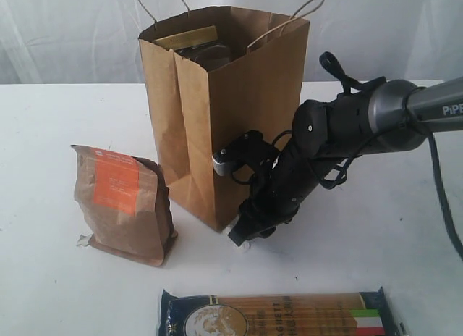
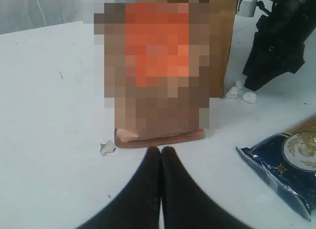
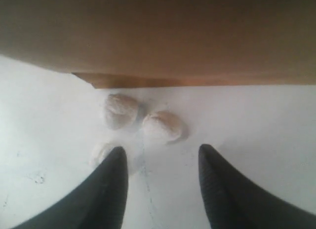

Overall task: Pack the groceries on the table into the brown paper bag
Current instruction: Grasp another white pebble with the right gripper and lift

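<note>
Exterior view: gold-lidded jar point(image 1: 197, 46) already inside brown paper bag point(image 1: 246, 97), upright and open-topped for loading from above. Low at bag foot: right gripper point(image 1: 242, 240), jaws part-spread, nothing between, aimed at white pebble bits point(image 3: 121, 110), not groceries. Facing kraft pouch point(image 1: 123, 206) standing on table point(image 1: 51, 285): left gripper point(image 2: 160, 151), pinched together, empty. Spaghetti pack point(image 1: 282, 316) flat at front edge, unpacked.

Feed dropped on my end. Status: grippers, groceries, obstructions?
Left gripper shut, empty, facing kraft pouch. Right gripper open at paper bag base. Jar bagged; pouch, spaghetti pack on table. White bits before right jaws.
</note>
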Controlling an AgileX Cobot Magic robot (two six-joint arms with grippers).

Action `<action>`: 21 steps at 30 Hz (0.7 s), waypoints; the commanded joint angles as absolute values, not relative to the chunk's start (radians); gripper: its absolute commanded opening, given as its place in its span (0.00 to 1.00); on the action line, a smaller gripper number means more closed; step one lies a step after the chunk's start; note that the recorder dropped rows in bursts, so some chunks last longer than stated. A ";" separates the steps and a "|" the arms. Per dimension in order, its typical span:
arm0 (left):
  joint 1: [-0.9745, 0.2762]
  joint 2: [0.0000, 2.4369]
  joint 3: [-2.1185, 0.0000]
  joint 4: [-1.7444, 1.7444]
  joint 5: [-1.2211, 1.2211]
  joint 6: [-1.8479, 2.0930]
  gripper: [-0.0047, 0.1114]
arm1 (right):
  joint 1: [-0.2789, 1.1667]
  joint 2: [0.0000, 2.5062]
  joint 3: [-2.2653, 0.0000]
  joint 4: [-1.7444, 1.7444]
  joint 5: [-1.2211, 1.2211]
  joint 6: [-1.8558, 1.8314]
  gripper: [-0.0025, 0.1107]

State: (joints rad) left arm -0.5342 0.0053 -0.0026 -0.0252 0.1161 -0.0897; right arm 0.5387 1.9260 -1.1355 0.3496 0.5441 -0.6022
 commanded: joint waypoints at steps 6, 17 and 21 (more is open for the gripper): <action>-0.530 0.000 0.000 -0.030 0.117 -0.090 0.04 | 0.551 1.943 -1.145 0.341 0.518 -0.612 0.40; -0.530 0.000 0.000 -0.030 0.117 -0.090 0.04 | 0.561 1.995 -1.166 0.342 0.477 -0.626 0.28; -0.530 0.000 0.000 -0.030 0.117 -0.090 0.04 | 0.561 1.997 -1.166 0.342 0.510 -0.626 0.12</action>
State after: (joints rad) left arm -0.5342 0.0053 -0.0026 -0.0252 0.1161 -0.0897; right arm 0.5583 1.9865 -1.1639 0.3391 0.4864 -0.6185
